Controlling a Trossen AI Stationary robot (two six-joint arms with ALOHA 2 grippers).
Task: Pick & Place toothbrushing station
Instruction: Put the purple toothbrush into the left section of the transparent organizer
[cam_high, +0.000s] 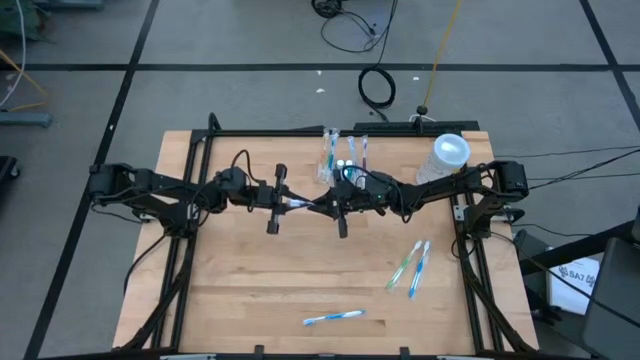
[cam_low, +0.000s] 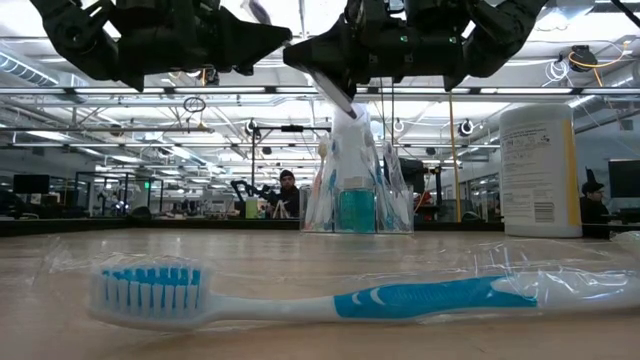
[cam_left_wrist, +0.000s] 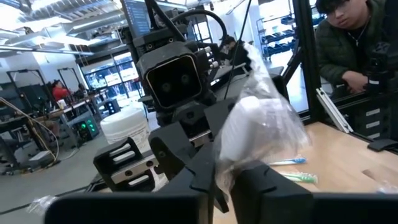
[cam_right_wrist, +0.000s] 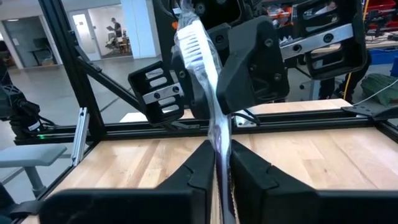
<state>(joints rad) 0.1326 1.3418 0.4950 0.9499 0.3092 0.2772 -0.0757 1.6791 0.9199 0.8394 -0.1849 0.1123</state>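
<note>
both grippers are meeting mid-table, left gripper (cam_high: 305, 204) and right gripper (cam_right_wrist: 222, 163) each clamping the same wrapped toothbrush (cam_right_wrist: 198, 56).

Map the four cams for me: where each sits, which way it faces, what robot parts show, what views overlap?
High: overhead, straight down; both arms meet mid-table holding the wrapped toothbrush.
Low: table height, looking level across; arms overhead, a blue toothbrush close up, toothbrushing station behind.
Left wrist: past the left gripper toward the right arm.
Right wrist: past the right gripper, shut on the wrapped toothbrush, toward the left arm.
Shared: high and low both show the white cylinder.
</note>
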